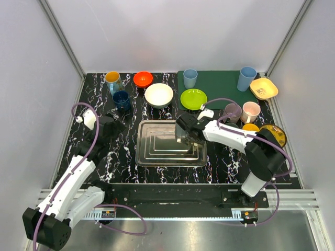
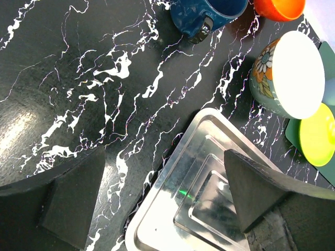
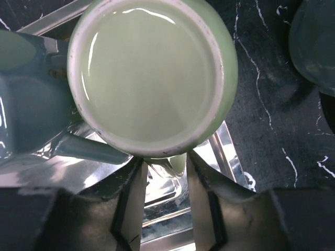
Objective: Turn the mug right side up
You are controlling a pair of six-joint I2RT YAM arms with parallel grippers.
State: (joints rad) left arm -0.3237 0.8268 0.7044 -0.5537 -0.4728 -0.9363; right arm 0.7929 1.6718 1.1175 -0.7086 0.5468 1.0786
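At far right corner of the tray (image 1: 157, 157): right gripper (image 3: 163, 175) down over the mug (image 3: 152, 78). Mug stands on the tray, pale green, flat base and foot ring facing up, so not yet righted. Fingers narrow, one each side of the handle (image 3: 171, 163), seemingly pinched on it. Left gripper (image 2: 165, 172) spread wide, holding nothing, above the table (image 2: 78, 78) off the tray's left edge. Step in hand, as I judge: securing the handle. Next calls for a lift clear of the tray, a half-turn of the wrist, then setting down on the base.
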